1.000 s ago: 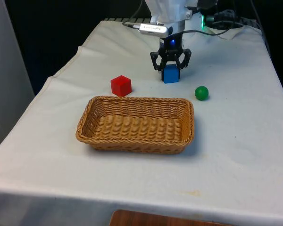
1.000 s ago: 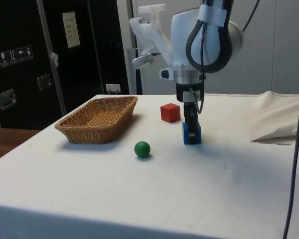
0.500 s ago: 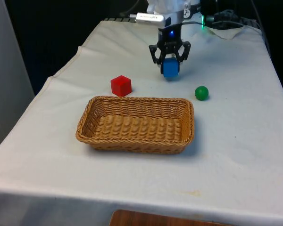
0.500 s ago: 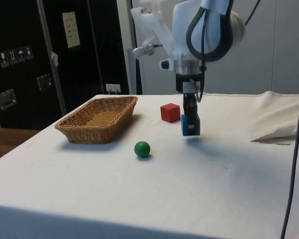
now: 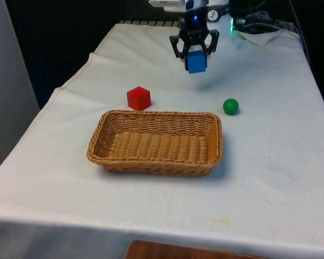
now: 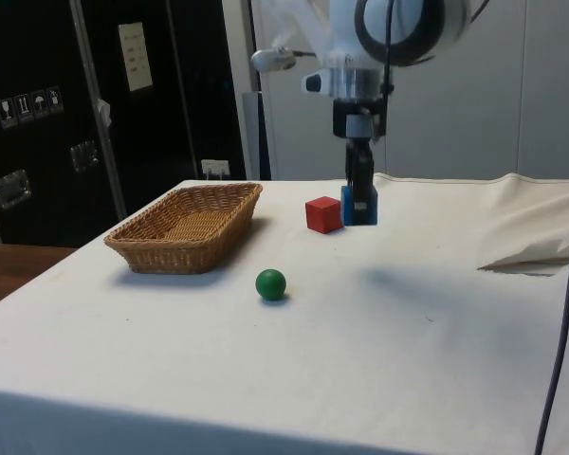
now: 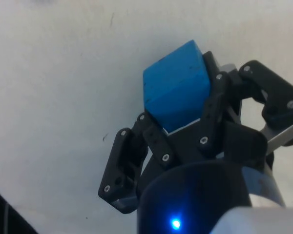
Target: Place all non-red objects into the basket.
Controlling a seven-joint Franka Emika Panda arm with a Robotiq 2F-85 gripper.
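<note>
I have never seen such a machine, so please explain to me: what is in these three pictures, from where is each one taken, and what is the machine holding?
The machine is a white robot arm ending in a black two-finger gripper. One picture looks across the table at the robot, one looks from the table's side, and one comes from a camera on the wrist, close above the fingers. The gripper is shut on a blue cube and holds it in the air above the white cloth. On the cloth lie a red cube, a green ball and an empty wicker basket. In the side picture the blue cube hangs clear of the table.
</note>
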